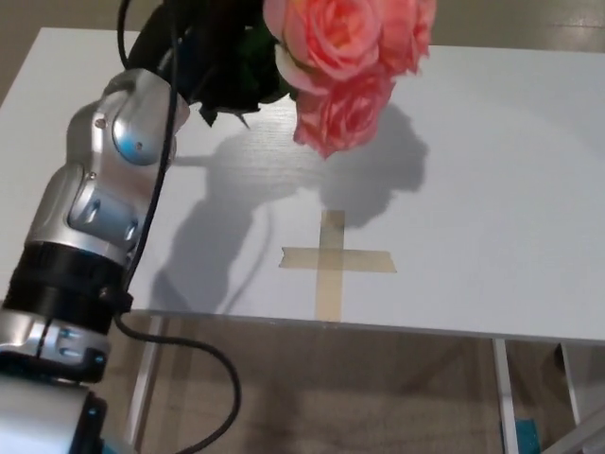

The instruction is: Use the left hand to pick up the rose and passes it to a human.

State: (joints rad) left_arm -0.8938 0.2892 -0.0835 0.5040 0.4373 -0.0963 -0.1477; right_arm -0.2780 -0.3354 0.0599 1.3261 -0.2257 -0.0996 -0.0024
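Head view showed the left hand (203,47) clenched around the pink rose (345,57), held above the white desk (492,170), its tape cross (333,260) uncovered.

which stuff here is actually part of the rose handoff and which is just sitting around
Part of the job:
- rose, lifted off the table
- left hand, shut on the rose

Just there:
- white table
- tape cross on the table
- black cable hanging off the arm
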